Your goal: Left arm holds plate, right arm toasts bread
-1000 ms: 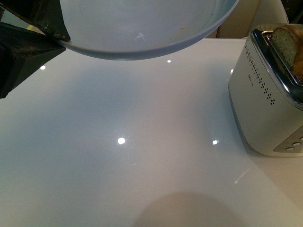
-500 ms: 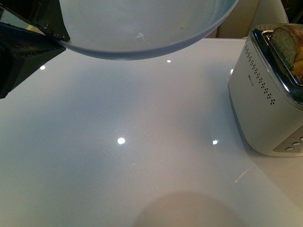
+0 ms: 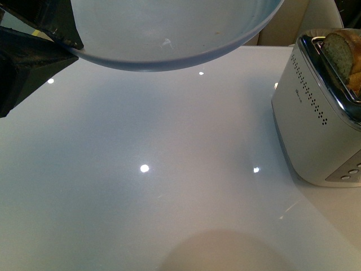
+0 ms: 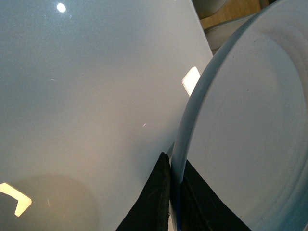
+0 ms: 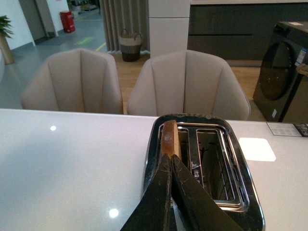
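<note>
Left gripper: pinched shut on the rim of the plate, one scuffed matte black finger each side, holding it clear of the table, likely ready to receive toast. Right gripper: fingers nearly together, apparently nipping the crust edge of the bread, upright in one slot of the toaster; loading or lifting out, cannot tell. Plate pale blue-grey, round, glazed, faint rings. Bread light brown, darker crust. Toaster boxy, chrome-topped. Table white, glossy.
</note>
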